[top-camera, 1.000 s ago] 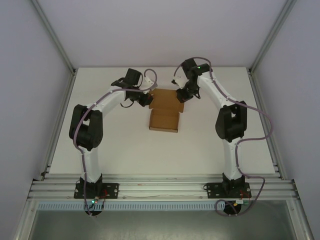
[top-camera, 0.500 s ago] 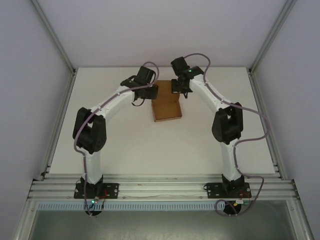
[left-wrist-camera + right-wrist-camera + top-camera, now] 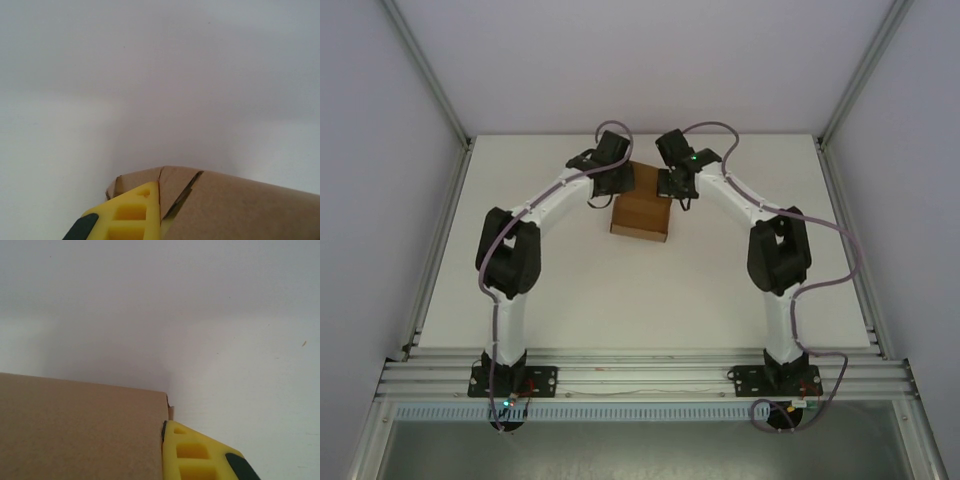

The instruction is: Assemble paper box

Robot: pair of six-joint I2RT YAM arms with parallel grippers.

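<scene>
The paper box (image 3: 641,215) is brown cardboard, held up over the far middle of the table with its lid panel open. My left gripper (image 3: 621,181) is at its far left corner and my right gripper (image 3: 672,183) at its far right corner. In the left wrist view a yellow finger (image 3: 132,212) lies against a folded flap of the paper box (image 3: 240,205), and my left gripper (image 3: 163,202) is shut on that thin cardboard. In the right wrist view a yellow finger (image 3: 197,455) presses the edge of the paper box (image 3: 80,430). My right gripper (image 3: 164,437) is shut on it, and its other finger is hidden.
The white table (image 3: 570,280) is ringed by pale walls and aluminium posts (image 3: 435,90). A metal rail (image 3: 640,375) runs along the near edge, where both arm bases are bolted. Light purple cables loop off each arm.
Both grippers have swung inward toward each other at the box's far end. The box's far panel is still open, but the box looks shorter from above.
</scene>
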